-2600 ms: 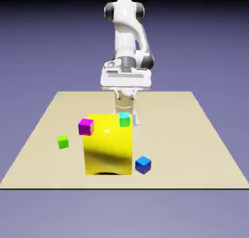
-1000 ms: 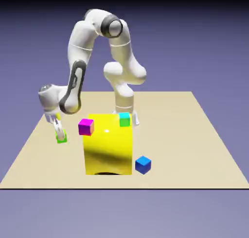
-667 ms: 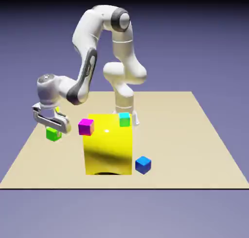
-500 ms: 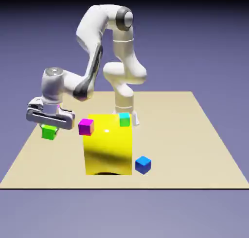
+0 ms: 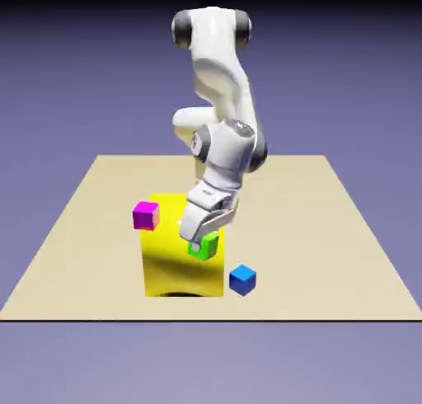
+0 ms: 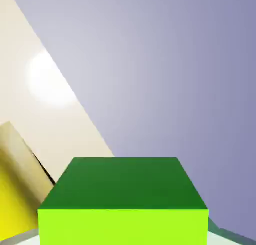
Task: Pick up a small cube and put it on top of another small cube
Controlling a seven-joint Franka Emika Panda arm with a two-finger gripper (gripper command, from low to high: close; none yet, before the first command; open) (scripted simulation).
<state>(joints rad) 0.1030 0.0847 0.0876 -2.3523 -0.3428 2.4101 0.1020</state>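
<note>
Exterior view: arm reaches forward, hand tilted, pincer [image 5: 203, 244] gripping green cube [image 5: 204, 246].

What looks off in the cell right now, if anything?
Nothing looks damaged. The bright green cube sits square between the fingertips of the closed gripper. The magenta cube and blue cube look intact.

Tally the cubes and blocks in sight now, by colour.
Green: 1, the green cube in the claw
Magenta: 1, the magenta cube
Blue: 1, the blue cube
Yellow: 1, the big yellow block
Total: 4; the arm may hide others
</note>
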